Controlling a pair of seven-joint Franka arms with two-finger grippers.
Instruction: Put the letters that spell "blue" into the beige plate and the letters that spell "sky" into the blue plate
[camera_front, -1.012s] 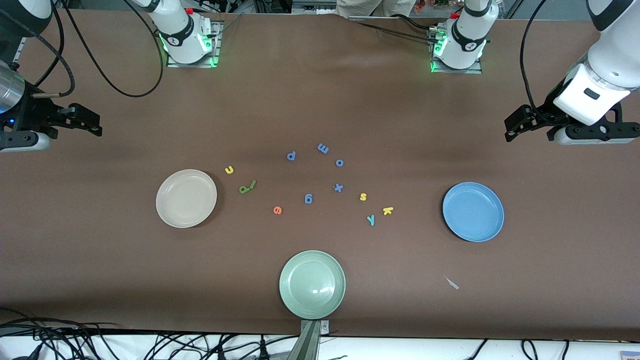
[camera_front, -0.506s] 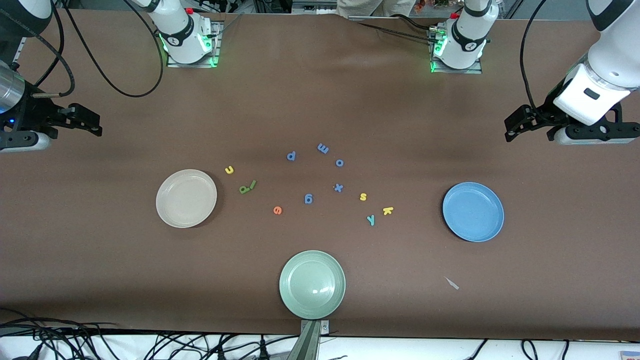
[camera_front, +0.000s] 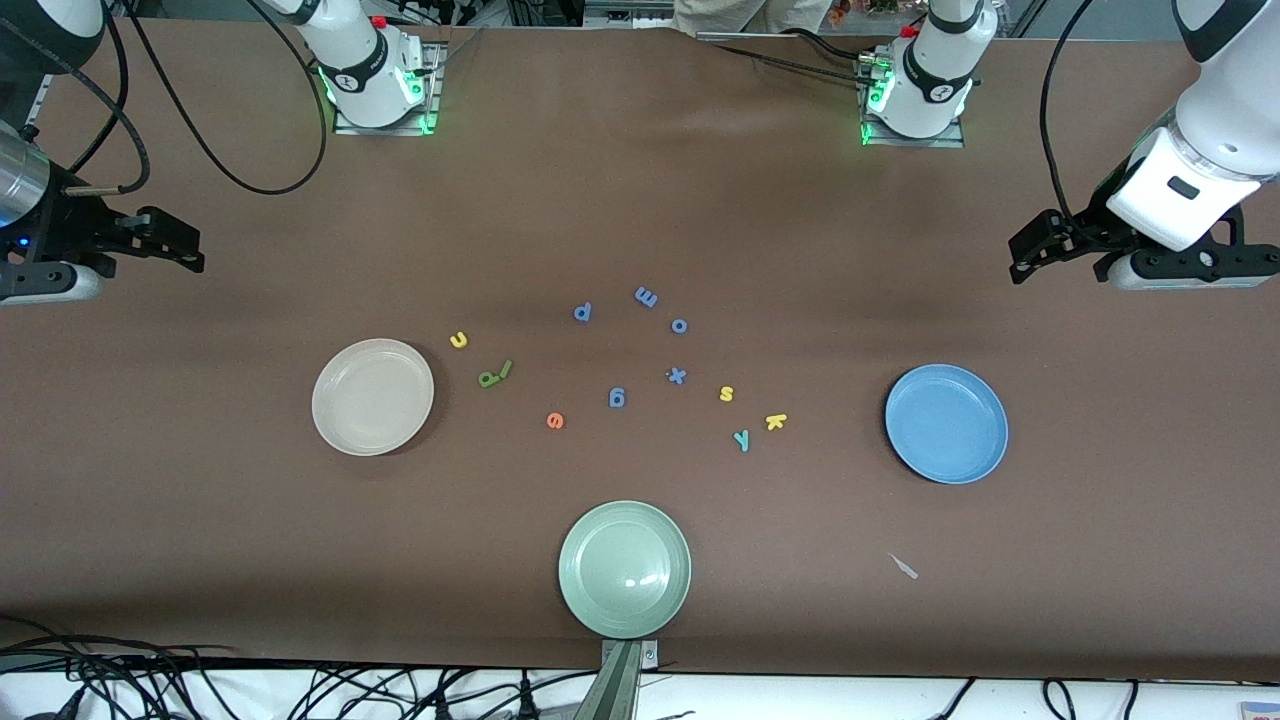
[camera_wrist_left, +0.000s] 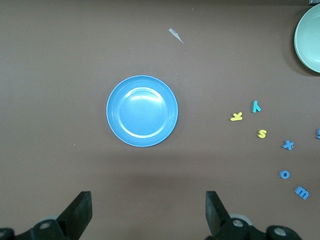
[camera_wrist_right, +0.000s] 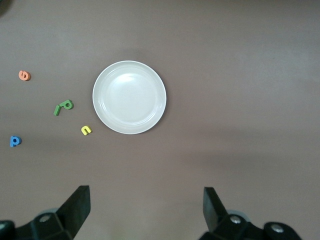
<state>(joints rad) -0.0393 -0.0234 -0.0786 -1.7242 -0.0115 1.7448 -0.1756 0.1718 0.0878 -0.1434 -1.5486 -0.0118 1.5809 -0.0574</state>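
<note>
From the front, the beige plate (camera_front: 372, 397) sits toward the right arm's end, the blue plate (camera_front: 946, 423) toward the left arm's, both empty, with u (camera_front: 459, 340), b (camera_front: 487, 379), l (camera_front: 505, 370), e (camera_front: 555, 421), s (camera_front: 727, 394), k (camera_front: 776, 421) and y (camera_front: 742, 439) on the table between them. The left wrist view shows the left gripper (camera_wrist_left: 147, 215) wide open, empty, above bare table near the blue plate (camera_wrist_left: 142, 111). The right wrist view shows the right gripper (camera_wrist_right: 146, 212) likewise spread, holding nothing, near the beige plate (camera_wrist_right: 129, 97); both arms wait.

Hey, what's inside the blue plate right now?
Nothing: the blue plate shows only its bare bowl in the front and left wrist views. Whatever lies under it is covered.
</note>
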